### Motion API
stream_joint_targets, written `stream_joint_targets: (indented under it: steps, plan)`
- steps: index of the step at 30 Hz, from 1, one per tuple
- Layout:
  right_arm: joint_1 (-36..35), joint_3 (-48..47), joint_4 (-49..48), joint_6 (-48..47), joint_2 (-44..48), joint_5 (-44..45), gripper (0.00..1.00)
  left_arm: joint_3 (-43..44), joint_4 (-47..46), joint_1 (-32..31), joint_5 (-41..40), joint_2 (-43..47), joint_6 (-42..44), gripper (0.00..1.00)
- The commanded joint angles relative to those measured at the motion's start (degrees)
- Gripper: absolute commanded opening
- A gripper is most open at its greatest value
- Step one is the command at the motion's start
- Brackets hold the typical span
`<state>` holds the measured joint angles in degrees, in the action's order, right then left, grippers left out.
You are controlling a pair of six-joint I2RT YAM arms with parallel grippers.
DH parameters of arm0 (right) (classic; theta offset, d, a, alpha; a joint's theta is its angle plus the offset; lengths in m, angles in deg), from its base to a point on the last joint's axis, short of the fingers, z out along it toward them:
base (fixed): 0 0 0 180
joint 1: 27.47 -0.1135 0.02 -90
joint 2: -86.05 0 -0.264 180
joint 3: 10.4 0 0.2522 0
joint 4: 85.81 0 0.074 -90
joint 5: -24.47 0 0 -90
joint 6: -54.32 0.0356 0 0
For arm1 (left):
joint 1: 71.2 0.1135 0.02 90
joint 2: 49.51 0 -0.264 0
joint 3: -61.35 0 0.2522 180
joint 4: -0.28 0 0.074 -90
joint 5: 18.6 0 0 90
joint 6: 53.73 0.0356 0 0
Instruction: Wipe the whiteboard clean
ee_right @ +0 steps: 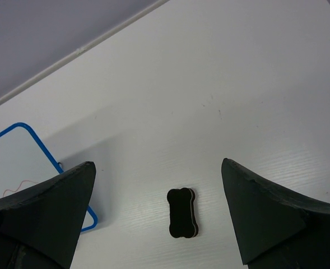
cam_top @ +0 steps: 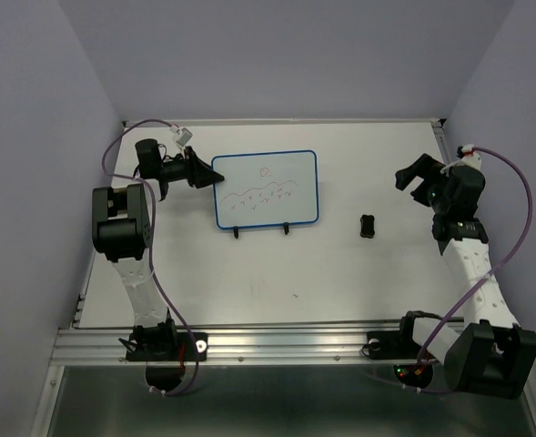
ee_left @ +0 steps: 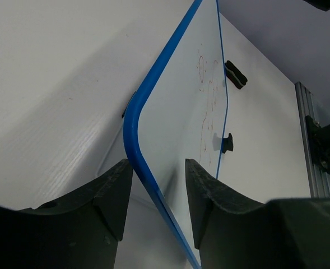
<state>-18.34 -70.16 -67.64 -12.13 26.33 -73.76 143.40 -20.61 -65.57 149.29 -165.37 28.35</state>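
Bracing step: judged the opening stage, with the board being secured at one end and the eraser not yet picked up.
Table (cam_top: 340, 282): flat, matte white, faintly ribbed sheet with a metal rail along the near edge.
Board (cam_top: 266, 188): left of centre toward the far side; a thin rectangle with rounded corners, a glossy white face and a smooth blue rim, probably slick to hold.
Left gripper (cam_top: 206, 173): at the board's left edge. Its dark, wedge-shaped fingers (ee_left: 111, 190) straddle the blue rim with the jaws partly apart. One finger sits against the rim and a gap shows on the face side, so there is no firm pinch yet.
Right gripper (cam_top: 416, 182): jaws spread wide and empty, hovering above the table near the eraser.
Eraser (cam_top: 368, 225): a small black bone-shaped block with a pale layer along one side. It lies flat, well right of the board and apart from it.
Feet (cam_top: 287, 228): two small black clips on the board's near edge.
Scribbles (cam_top: 263, 193): thin red wavy lines with a small loop above them, all unwiped.
Next move: likely calls for the left fingers to pinch the rim squarely, then for the right jaws to drop over the eraser's narrow waist.
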Motion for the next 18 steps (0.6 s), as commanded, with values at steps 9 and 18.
stream_joint_targets:
  steps: [9,18]
  plan:
    - [0.02,0.03,-1.24,-0.08,-0.66,1.81,1.0,2.55,-3.49,0.0,4.55,-0.51,2.03,0.4]
    - [-0.59,2.48,-0.89,-0.79,-3.46,-0.12,1.0,1.15,-3.58,-0.09,5.26,0.54,3.96,0.33]
